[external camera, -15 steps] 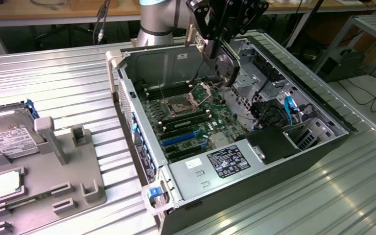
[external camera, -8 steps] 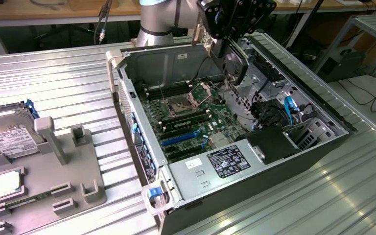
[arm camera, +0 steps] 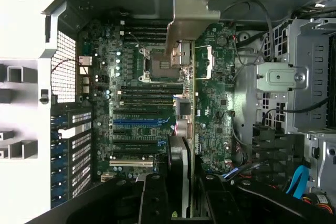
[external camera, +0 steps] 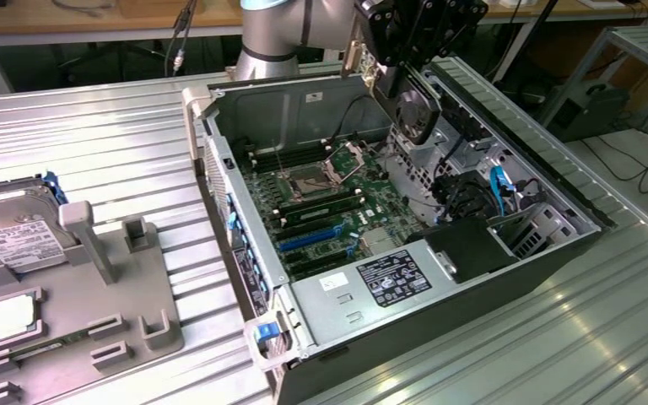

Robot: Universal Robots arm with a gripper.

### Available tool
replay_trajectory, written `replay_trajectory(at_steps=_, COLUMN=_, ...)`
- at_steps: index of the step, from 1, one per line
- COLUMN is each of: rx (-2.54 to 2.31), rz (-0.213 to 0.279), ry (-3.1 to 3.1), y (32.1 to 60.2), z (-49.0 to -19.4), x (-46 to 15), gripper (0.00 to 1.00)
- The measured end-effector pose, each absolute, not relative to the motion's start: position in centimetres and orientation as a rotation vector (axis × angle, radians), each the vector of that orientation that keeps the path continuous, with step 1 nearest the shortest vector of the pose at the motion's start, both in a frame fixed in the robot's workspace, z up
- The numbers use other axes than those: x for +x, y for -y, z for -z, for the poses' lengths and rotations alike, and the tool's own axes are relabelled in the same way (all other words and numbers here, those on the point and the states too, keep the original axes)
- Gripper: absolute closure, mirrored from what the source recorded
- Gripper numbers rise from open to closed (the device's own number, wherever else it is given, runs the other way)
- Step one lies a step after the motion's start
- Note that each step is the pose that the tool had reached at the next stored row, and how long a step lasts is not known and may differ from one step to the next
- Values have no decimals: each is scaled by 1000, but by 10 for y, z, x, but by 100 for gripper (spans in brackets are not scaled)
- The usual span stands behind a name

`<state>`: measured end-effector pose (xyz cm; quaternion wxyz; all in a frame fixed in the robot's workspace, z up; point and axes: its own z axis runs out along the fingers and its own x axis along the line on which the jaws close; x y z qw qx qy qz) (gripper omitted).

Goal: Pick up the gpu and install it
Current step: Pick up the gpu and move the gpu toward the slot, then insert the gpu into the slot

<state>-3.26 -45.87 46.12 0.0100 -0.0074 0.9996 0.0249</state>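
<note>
My gripper is shut on the gpu and holds it in the air over the far end of the open computer case. The card hangs with its black shroud and round fan facing the exterior view's left, and its silver end bracket is on the far side. In the wrist view the gpu is a thin green edge-on slab between my dark fingers, with its bracket at the far end. Below lies the green motherboard with a blue slot.
The case's metal drive cage and blue cables line one side, and a silver-grey power supply sits at the near end. On the exterior view's left, a grey fixture holds a silver hard drive.
</note>
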Motion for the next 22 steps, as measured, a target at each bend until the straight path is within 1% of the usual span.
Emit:
replay_trajectory(at_steps=14, rx=-27, rz=-78, ry=-3121, y=459, z=-461, x=-33, gripper=72)
replay_trajectory(at_steps=22, rx=-238, rz=-80, ry=-3115, y=459, z=-461, x=-32, gripper=72)
